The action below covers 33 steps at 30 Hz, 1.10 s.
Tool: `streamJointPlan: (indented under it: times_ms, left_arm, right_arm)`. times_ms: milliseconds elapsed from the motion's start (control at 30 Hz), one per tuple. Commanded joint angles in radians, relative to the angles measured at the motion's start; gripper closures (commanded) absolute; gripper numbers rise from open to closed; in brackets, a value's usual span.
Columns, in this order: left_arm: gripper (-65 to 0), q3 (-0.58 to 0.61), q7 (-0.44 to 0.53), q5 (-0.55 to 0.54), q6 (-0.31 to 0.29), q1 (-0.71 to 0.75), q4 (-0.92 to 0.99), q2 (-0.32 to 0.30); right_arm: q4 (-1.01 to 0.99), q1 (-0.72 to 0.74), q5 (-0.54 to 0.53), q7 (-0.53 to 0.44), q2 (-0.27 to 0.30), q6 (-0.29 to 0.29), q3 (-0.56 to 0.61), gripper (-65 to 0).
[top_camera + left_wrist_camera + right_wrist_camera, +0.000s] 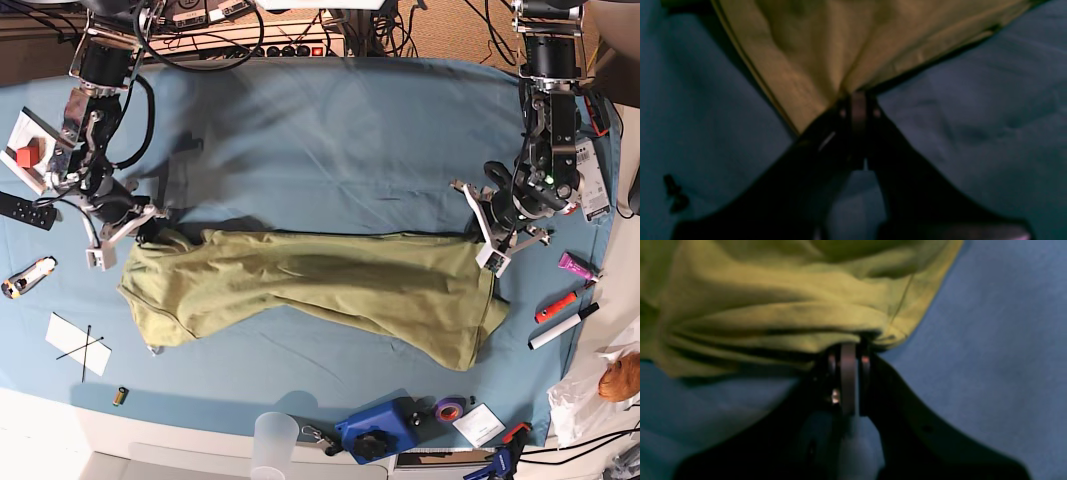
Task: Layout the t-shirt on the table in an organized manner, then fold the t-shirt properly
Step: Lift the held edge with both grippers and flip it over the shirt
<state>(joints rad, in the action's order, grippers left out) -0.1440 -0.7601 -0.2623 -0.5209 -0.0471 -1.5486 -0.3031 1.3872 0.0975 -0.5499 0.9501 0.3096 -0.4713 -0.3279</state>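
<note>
Olive t-shirt [310, 285], stretched lengthwise on the blue table [330, 130] between both hands: left hand [858, 100] clenched on one corner, right hand [848, 351] clenched on bunched hem opposite.

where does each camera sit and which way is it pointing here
left wrist: rides the left arm, looks down past the left gripper, shut on a corner of the t-shirt, blue table beneath.
right wrist: rides the right arm, looks down past the right gripper, shut on a bunched edge of the shirt.
base: overhead, facing down on the whole table; both arms show, one at each end of the stretched-out shirt.
shared: all three views show the shirt and the table cloth.
</note>
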Motion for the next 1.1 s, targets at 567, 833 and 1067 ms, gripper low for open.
streamJointPlan:
  times_ms: [567, 833, 1067]
  left_arm:
    - [0.0, -0.015, -0.109, -0.038, 0.111, 0.027, -0.457, -0.013]
    - [0.0, -0.21, -0.108, -0.078, 0.138, 0.172, -0.665, -0.013]
    - [0.0, -0.423, -0.104, -0.219, 0.085, 0.317, -0.808, -0.013]
  right_arm:
    - [0.524, -0.043, -0.248, 0.114, 0.018, -0.083, -0.324, 0.0]
    - [0.733, -0.173, -0.299, 0.116, 0.018, -0.109, -0.477, 0.0]
    - [0.907, -0.253, -0.306, 0.105, 0.017, -0.108, -0.581, 0.0]
